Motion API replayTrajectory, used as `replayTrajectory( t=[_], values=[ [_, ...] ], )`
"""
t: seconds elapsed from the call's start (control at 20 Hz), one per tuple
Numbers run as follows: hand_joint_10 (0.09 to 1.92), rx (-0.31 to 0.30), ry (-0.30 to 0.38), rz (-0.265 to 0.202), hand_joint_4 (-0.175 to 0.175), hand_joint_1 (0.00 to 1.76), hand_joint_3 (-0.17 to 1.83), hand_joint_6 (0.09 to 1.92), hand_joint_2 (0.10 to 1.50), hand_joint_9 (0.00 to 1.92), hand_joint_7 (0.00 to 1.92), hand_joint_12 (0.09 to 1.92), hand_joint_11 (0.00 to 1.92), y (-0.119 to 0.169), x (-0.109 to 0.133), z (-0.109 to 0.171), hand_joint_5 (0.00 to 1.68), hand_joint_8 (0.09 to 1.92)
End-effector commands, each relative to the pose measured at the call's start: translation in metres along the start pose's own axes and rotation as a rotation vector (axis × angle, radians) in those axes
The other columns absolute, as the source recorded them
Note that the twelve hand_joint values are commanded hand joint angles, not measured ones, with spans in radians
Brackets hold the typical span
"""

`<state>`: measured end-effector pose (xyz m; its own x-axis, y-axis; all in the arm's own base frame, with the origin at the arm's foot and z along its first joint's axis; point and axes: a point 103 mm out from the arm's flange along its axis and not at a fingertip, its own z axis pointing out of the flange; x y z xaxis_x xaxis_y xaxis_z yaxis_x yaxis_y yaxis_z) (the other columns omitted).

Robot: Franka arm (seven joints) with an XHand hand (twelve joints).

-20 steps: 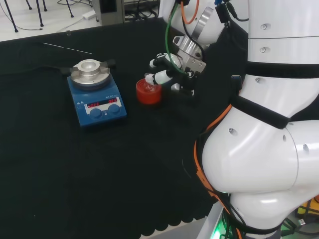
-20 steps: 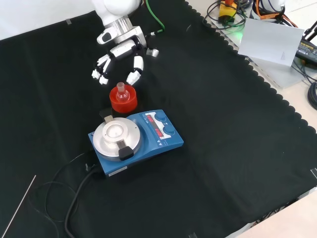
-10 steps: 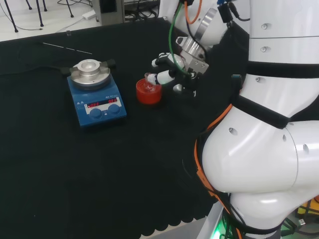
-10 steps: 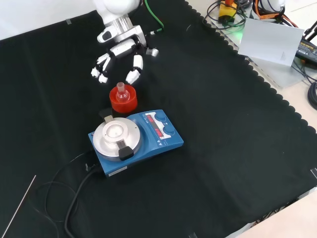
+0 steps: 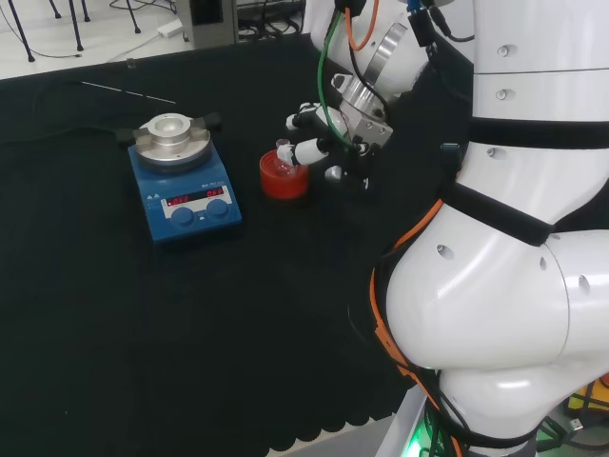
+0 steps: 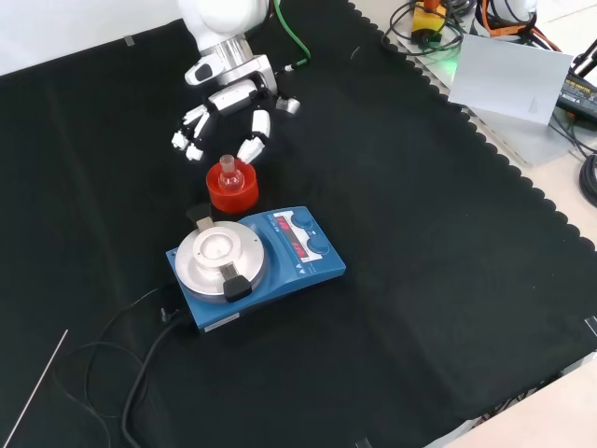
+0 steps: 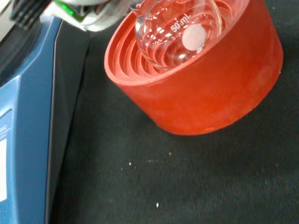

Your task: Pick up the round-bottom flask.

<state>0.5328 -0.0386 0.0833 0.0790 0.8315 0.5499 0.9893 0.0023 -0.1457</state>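
A small clear round-bottom flask sits upright in a red ribbed ring stand on the black cloth. The wrist view shows its glass bulb resting in the stand's ribbed cup. My hand hovers just beyond the flask in the front view, fingers spread and slightly bent, open, with fingertips near the flask's neck but apart from it. In the head view the hand is at the stand's right, and the flask's neck shows beside a fingertip.
A blue hotplate stirrer with a round metal top stands close in front of the stand in the front view, its black cable trailing over the cloth. A thin rod lies far back in the head view. The arm's white links rise at that view's right.
The hand has shifted slightly over the last second, lifting back a little and then settling close to the flask's neck again. The flask and stand have not moved.
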Motion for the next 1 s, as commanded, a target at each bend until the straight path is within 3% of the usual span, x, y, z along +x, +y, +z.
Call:
replayTrajectory(
  t=[0.05,0.15,0.45,1.0],
  values=[
    [0.56,-0.037,-0.046,0.018,0.004,0.9,0.67,0.09,0.58,0.16,0.07,0.98,0.0,0.0027,0.0063,0.0088,0.57,0.42],
    [0.56,-0.03,-0.024,0.006,0.005,0.9,0.67,0.09,0.58,0.16,0.07,0.98,0.0,0.0031,0.0057,0.0077,0.58,0.42],
    [0.56,-0.058,-0.055,0.019,0.007,0.91,0.66,0.1,0.58,0.17,0.08,0.98,0.0,0.0041,0.0046,0.0111,0.59,0.42],
    [0.56,-0.093,-0.05,0.036,0.009,0.92,0.66,0.15,0.58,0.19,0.09,0.99,0.0,0.0042,0.0025,0.0135,0.69,0.42]
  ],
)
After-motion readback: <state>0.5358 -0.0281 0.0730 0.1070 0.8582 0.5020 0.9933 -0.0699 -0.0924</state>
